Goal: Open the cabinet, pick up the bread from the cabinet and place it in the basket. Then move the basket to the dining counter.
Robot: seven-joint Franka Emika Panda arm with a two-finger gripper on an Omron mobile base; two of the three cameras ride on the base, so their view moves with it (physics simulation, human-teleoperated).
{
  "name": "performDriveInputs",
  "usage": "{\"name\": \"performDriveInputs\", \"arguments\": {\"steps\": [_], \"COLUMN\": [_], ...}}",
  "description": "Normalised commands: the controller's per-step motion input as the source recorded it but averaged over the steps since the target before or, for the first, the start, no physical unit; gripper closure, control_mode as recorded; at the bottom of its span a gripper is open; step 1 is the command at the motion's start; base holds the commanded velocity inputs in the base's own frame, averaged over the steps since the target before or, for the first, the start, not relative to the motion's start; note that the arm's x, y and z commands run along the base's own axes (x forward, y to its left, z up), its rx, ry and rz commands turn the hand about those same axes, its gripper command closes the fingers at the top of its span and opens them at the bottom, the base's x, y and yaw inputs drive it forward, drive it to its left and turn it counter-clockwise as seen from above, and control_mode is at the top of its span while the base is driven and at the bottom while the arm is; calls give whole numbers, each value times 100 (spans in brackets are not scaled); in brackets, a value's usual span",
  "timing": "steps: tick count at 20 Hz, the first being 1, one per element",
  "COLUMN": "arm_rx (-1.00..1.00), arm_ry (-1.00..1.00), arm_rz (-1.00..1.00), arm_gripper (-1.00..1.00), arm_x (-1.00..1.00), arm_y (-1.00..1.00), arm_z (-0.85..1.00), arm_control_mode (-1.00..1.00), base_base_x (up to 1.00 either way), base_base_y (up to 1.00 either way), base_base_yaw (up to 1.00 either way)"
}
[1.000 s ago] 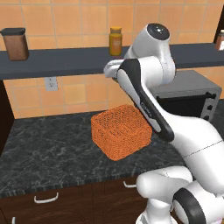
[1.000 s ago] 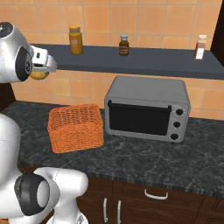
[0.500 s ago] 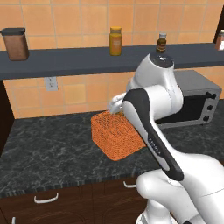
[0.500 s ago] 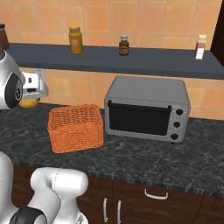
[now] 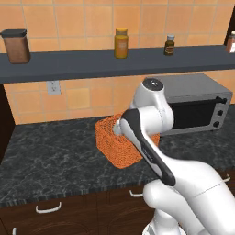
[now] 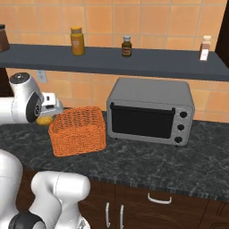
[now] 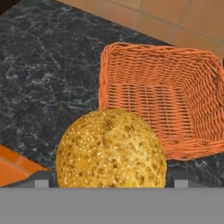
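The bread [image 7: 111,148], a round golden seeded lump, sits between the fingertips of my gripper [image 7: 111,181], which is shut on it. In the right base view the gripper [image 6: 48,115] holds the bread [image 6: 44,120] just off the left rim of the orange woven basket [image 6: 78,129], near rim height. The hand view looks down into the basket [image 7: 131,98], which has nothing in it and lies just beyond the bread. In the left base view my arm covers part of the basket [image 5: 110,144]. The cabinet and the dining counter are out of view.
The basket stands on a black speckled counter [image 6: 147,161]. A grey toaster oven [image 6: 150,112] stands close to the right of the basket. Above is a dark shelf [image 6: 112,60] with an orange-lidded amber jar [image 6: 77,41] and small bottles. Tiled wall lies behind.
The arm has folded down, bringing the hand with the bread from near shelf height to the basket's left rim. Basket and oven have not moved.
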Motion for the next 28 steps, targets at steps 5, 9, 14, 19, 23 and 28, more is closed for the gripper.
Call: {"name": "performDriveInputs", "arguments": {"steps": [5,9,14,19,23,28], "arm_rx": [-8,-9,0,0,0,1], "arm_ry": [6,3,8,7,12,4], "arm_rz": [0,0,0,0,0,0], "arm_gripper": [100,100,100,100,100,100], "arm_x": [61,48,42,35,41,26], "arm_y": [-7,-13,-42,-5,0,-7], "arm_z": [-51,-35,-18,-25,-30,-14], "arm_control_mode": [-100,-100,-100,-100,-100,-100], "base_base_x": [0,0,0,0,0,0], "base_base_y": [0,0,0,0,0,0], "base_base_yaw": [0,0,0,0,0,0]}}
